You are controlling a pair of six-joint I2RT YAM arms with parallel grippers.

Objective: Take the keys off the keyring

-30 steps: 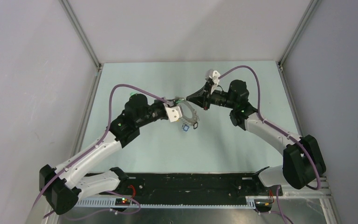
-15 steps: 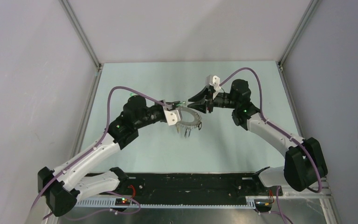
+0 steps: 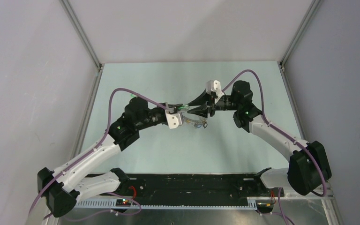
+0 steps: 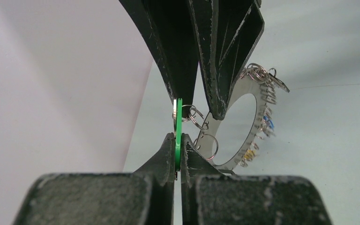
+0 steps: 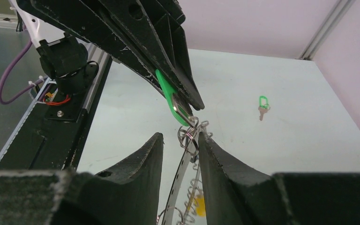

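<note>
Left wrist view has the left gripper (image 4: 178, 138) pressed together on the plastic head of a green-headed key (image 4: 178, 121), with the head end poking up toward 12 o'clock. That key joins a small split ring (image 5: 187, 136), which threads the edge of the keyring (image 4: 251, 84). The keyring hangs clear of the table (image 5: 281, 154), off toward 2 to 3 o'clock from the pinch. In the top view it sits between the two arms, near the middle of the table.

The right gripper (image 5: 181, 137) is part-spread, one finger on each side of the thin band and the split ring, and not clamped on either as far as I can see.

The keyring is a flat, silvery band with a wide hole, seen nearly edge-on from the right wrist. The remaining keys (image 4: 266, 124) fringe its outer rim, including one with a blue head and one with a yellow head.

I expect the band to be stiff, light and slick, so it should be gripped across its flat faces and not on its rim. The split rings look springy and will likely resist opening. The keys are tiny and best taken by their plastic heads, which should give more friction than bare metal.

A loose green key (image 5: 262, 107) lies on the table toward 2 o'clock in the right wrist view.
</note>
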